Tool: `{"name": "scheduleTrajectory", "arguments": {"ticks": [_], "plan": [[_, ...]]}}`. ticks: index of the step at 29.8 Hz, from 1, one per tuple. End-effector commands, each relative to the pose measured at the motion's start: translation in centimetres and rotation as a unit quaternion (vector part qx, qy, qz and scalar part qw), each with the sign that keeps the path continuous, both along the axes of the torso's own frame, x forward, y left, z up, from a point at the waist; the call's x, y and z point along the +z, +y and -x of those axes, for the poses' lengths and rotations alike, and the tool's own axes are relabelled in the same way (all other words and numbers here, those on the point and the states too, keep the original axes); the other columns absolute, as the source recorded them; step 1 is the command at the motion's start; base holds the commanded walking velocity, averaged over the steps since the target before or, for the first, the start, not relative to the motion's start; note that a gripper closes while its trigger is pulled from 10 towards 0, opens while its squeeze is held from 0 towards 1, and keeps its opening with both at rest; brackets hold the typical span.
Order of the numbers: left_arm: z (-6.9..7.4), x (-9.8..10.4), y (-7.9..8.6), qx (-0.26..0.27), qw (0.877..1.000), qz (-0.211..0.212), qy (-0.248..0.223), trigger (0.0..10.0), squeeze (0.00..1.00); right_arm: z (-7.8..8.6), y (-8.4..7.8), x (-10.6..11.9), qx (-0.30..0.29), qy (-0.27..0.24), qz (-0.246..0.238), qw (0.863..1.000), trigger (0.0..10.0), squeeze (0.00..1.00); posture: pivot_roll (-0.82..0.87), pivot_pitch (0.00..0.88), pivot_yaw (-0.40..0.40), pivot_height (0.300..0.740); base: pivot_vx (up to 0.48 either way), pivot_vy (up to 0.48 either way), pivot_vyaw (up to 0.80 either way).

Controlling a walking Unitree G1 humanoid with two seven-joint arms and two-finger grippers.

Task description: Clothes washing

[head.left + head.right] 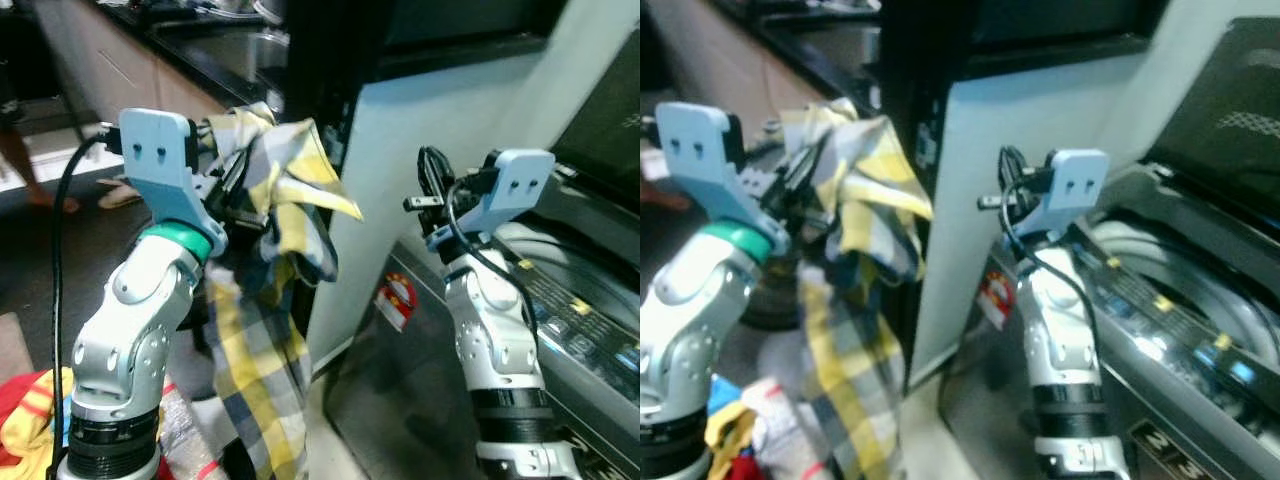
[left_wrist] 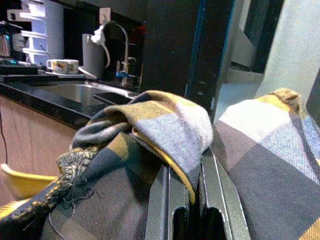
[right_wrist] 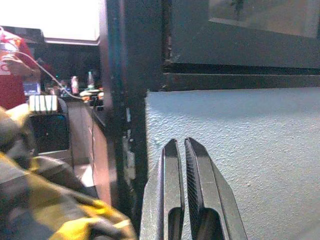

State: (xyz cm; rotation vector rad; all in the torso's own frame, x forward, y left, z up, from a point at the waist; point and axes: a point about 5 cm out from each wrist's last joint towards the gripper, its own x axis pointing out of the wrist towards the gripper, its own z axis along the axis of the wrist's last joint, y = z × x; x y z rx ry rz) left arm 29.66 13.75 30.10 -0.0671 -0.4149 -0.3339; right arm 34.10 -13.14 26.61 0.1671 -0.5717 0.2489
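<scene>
A yellow, grey and dark blue plaid cloth point(image 1: 270, 250) hangs from my raised left gripper point(image 1: 232, 178), which is shut on its bunched top; the cloth drapes down toward the floor. In the left wrist view the plaid cloth point(image 2: 165, 130) is folded over the black fingers point(image 2: 162, 200). My right gripper point(image 1: 428, 195) is held up in front of a pale wall, shut with nothing in it; its fingers point(image 3: 172, 190) lie pressed together. The top-loading washing machine point(image 1: 570, 300) stands at the right with its lid up, beside my right arm.
A heap of red and yellow laundry point(image 1: 25, 410) lies on the floor at the lower left. A dark kitchen counter with a sink point(image 2: 75, 92) runs along the back left. A person's feet point(image 1: 115, 190) stand on the floor there. A dark pillar point(image 3: 130, 100) rises behind the cloth.
</scene>
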Motion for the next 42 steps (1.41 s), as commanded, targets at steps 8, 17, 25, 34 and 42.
{"name": "scheduleTrajectory", "arguments": {"ticks": [8,17,25,34,42], "plan": [[0.31,0.54,-0.29,-0.005,1.0,0.001,-0.019,10.0,0.0,0.01,-0.29,-0.17,-0.006,0.007,0.001,1.0,10.0,0.0,0.07,0.0,-0.036,0.731,0.0,0.0,-0.8],[0.31,0.49,-0.31,-0.006,1.0,0.0,-0.018,10.0,0.0,-0.02,-0.34,-0.2,-0.008,0.009,0.0,1.0,10.0,0.0,0.07,0.0,-0.033,0.731,0.0,0.0,-0.8],[0.31,0.44,-0.35,-0.007,1.0,-0.001,-0.017,10.0,0.0,0.01,-0.38,-0.18,-0.008,0.008,0.0,1.0,10.0,0.0,0.07,0.0,-0.032,0.731,0.0,0.0,-0.8],[0.21,0.51,-0.28,-0.004,1.0,0.0,-0.019,10.0,0.0,-0.14,-0.8,0.39,-0.006,0.01,-0.04,0.999,10.0,0.0,0.07,0.0,-0.032,0.731,0.0,0.0,-0.8],[0.21,0.51,-0.27,-0.003,1.0,0.001,-0.018,10.0,0.0,-0.24,-1.25,0.46,-0.008,0.015,-0.065,0.998,10.0,0.0,0.07,0.0,-0.032,0.731,0.0,0.0,-0.8]]}}
